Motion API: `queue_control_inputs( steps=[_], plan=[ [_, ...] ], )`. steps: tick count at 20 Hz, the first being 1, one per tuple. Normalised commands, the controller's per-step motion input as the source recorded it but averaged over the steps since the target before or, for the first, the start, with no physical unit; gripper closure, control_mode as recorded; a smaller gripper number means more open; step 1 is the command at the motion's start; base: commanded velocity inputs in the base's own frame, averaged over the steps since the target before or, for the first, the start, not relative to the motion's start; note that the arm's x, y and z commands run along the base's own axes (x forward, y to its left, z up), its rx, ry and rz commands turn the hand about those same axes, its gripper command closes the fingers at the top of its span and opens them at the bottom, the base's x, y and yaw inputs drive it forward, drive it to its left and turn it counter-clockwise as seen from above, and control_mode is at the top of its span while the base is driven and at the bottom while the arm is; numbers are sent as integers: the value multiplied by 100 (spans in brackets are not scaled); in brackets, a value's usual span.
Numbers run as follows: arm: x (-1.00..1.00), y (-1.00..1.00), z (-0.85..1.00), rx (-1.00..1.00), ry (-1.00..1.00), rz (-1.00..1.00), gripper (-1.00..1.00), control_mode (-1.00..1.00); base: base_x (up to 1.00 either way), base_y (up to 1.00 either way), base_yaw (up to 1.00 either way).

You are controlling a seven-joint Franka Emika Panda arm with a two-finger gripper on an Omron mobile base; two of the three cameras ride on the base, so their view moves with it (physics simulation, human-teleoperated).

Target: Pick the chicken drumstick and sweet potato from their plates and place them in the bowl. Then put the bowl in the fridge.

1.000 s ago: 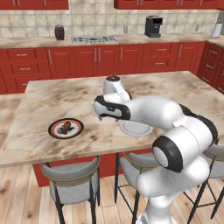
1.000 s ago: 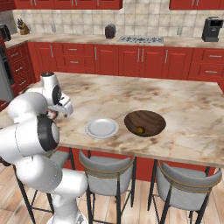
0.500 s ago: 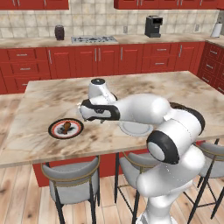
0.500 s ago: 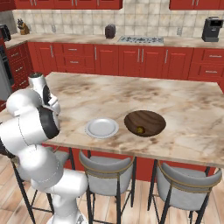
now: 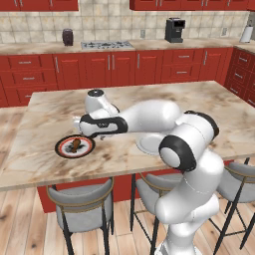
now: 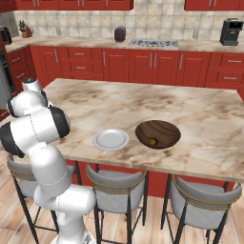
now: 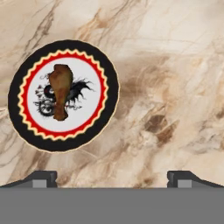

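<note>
We see the chicken drumstick (image 7: pixel 60 90) on the black-rimmed plate (image 7: pixel 109 94), up and to the left of our gripper (image 7: pixel 112 177) in the hand view. It lies pointing away from us. Our fingers (image 7: pixel 43 177) are wide apart, holding nothing.

Bright, even rendered light — faint soft shadows, no glare — slightly soft, pixelated edges.

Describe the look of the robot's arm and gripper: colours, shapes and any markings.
The arm is glossy white, built of thick rounded segments joined by dark, nearly black bands at the joints, with bulbous elbows. Its hand ends in a rounded white cap over a black collar. The gripper has two small dark grey, blocky finger tips, each with a lighter grey square patch. No cables, labels or other markings can be made out.
</note>
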Motion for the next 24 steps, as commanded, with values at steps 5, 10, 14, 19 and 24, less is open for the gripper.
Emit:
queue_control_inputs(
  steps=[5, 10, 14, 19, 24],
  plan=[
    [17, 35, -19, 0, 0, 0, -100, -100, 0, 0, 0],
    [27, 20, -28, 0, 0, 0, -100, -100, 0, 0, 0],
    [36, 13, -24, 0, 0, 0, -100, -100, 0, 0, 0],
    [40, 3, -13, 0, 0, 0, -100, -100, 0, 0, 0],
    [31, 10, -16, 0, 2, 0, -100, -100, 0, 0, 0]
  ],
)
